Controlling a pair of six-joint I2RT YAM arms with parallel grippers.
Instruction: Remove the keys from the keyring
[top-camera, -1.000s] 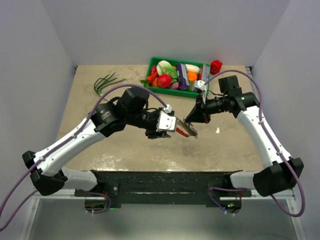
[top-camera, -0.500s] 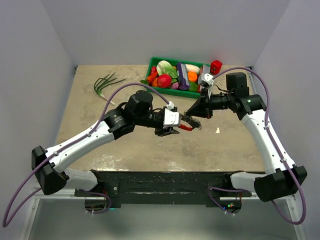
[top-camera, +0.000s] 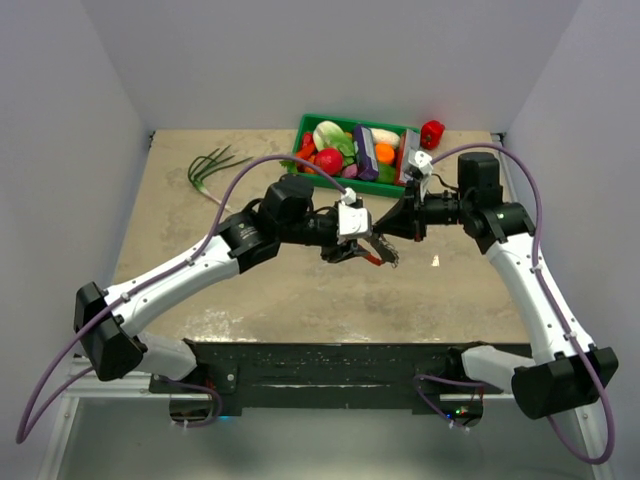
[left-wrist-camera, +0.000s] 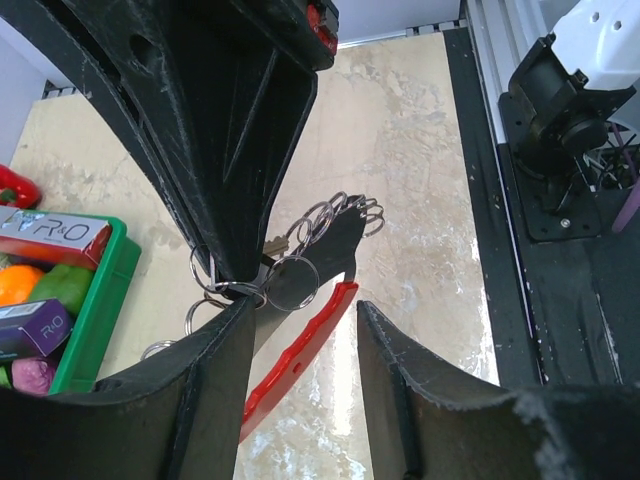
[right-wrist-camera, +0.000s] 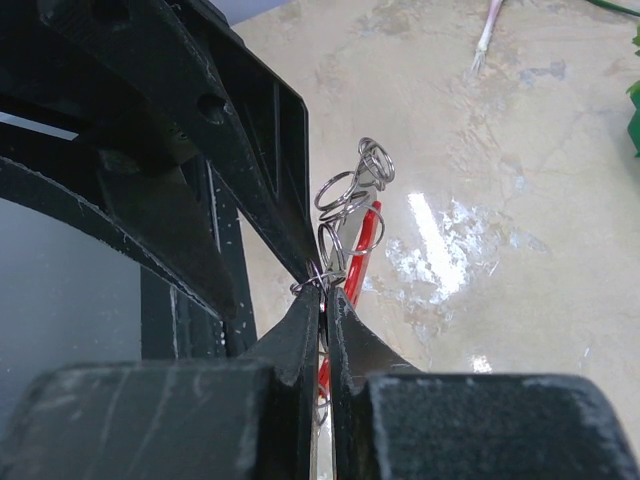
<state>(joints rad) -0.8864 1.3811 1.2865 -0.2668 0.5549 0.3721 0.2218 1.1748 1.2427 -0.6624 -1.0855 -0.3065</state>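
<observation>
**Fig. Key bunch held betw. two grippers; no key freed yet**

The keyring (left-wrist-camera: 290, 282), w/ its red tag (left-wrist-camera: 300, 350), is held above the table (top-camera: 200, 280). A wire loop of it is pinched in the right gripper (right-wrist-camera: 322, 300), whose jaws are clamped tight on it. The left gripper (left-wrist-camera: 303, 310) is presented w/ jaws apart. The tag is passed betw. them and the rings are touched by one finger, but nothing is squeezed.

Progress is judged early: the bunch is seen in one piece, so every key remains to be worked off.

Count: grippers, 2; red tag, 1; small split rings, at least 6, linked together. The keys (left-wrist-camera: 340, 245) are shown only as a dark flat silhouette behind the rings, approx. 1–2, so their no. cannot be given surely.
</observation>
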